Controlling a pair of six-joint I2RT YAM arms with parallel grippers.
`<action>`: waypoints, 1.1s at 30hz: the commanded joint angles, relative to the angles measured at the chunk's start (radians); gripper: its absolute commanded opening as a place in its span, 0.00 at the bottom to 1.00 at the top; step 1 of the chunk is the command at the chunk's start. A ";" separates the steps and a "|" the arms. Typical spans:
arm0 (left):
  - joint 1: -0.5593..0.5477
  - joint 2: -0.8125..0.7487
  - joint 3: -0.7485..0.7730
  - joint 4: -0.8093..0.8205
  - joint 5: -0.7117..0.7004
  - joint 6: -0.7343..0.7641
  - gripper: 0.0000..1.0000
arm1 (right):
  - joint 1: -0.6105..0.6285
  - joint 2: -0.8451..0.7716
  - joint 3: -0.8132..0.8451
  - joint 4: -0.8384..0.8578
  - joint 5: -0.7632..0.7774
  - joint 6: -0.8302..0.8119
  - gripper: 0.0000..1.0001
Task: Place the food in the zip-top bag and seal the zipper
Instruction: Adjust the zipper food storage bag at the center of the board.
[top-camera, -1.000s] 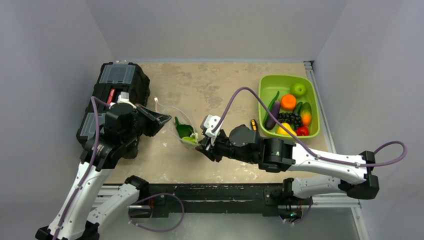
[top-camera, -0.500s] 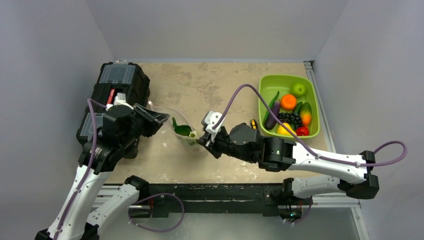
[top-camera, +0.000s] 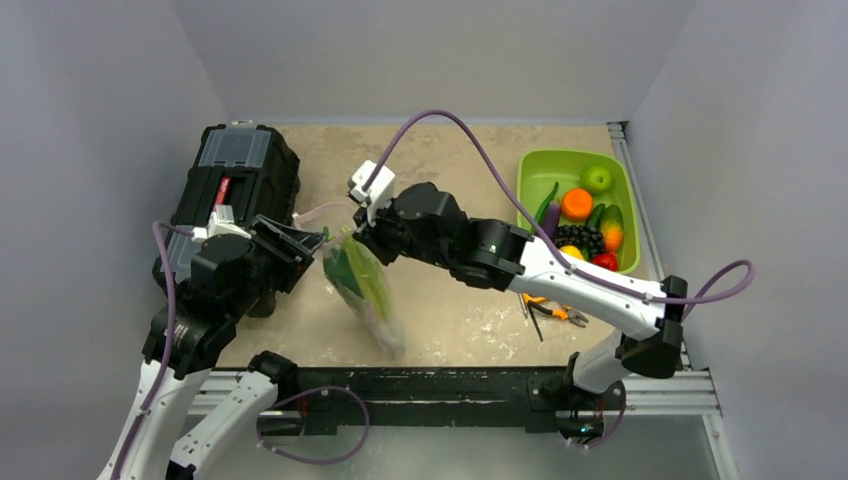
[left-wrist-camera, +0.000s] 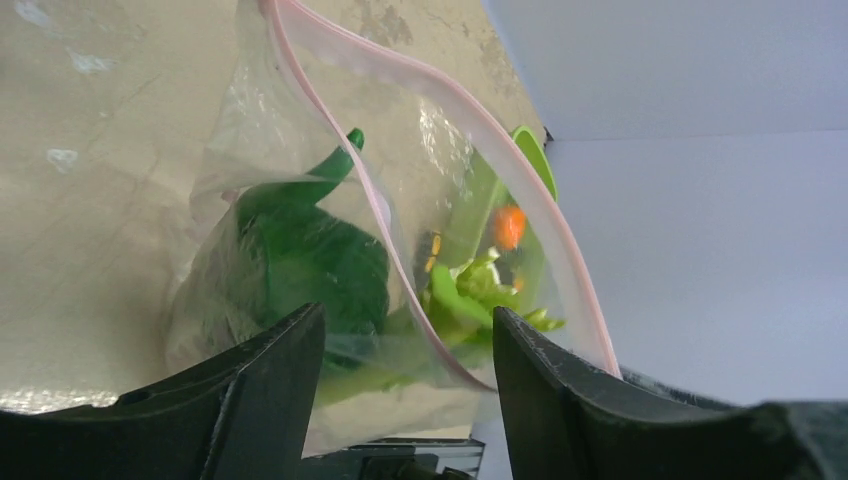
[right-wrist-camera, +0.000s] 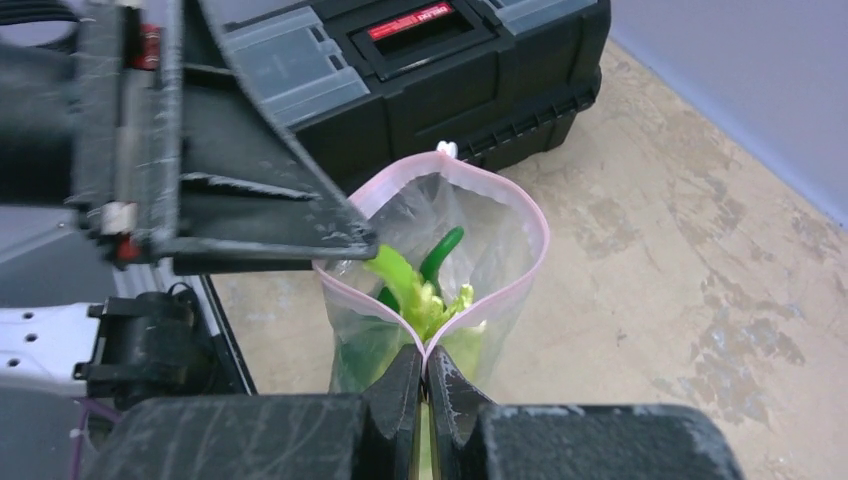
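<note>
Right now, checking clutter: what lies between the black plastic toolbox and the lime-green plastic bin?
Top view: the right gripper holding the clear plastic bag of leafy greens.

1. The zip-top bag (top-camera: 388, 330) hung over the middle of the table (top-camera: 440, 170), mouth uppermost; whether its lower end touched the table was hard to tell.
2. The food (top-camera: 350, 275) lay inside the bag.
3. The right gripper (right-wrist-camera: 425, 355) met the bag's zipper (right-wrist-camera: 520, 200) at the mouth's right side; the left gripper (top-camera: 318, 240) stood just left of the mouth.
4. The toolbox (top-camera: 240, 170) sat left of and behind the bag.
5. The bin (top-camera: 528, 165), with fruits (top-camera: 577, 203) in it, lay well right of the bag and behind it.
6. The pliers (top-camera: 555, 310) lay right of the bag, nearer the arm bases.
</note>
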 joint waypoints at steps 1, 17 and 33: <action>0.005 -0.043 0.055 -0.040 -0.078 0.101 0.63 | -0.021 0.036 0.155 -0.069 -0.072 -0.027 0.00; 0.005 -0.055 0.153 -0.155 -0.126 -0.007 0.84 | -0.063 -0.049 0.169 0.003 -0.168 -0.007 0.00; 0.005 -0.106 0.120 -0.082 -0.117 0.049 0.79 | -0.128 -0.026 0.159 0.071 -0.288 0.018 0.00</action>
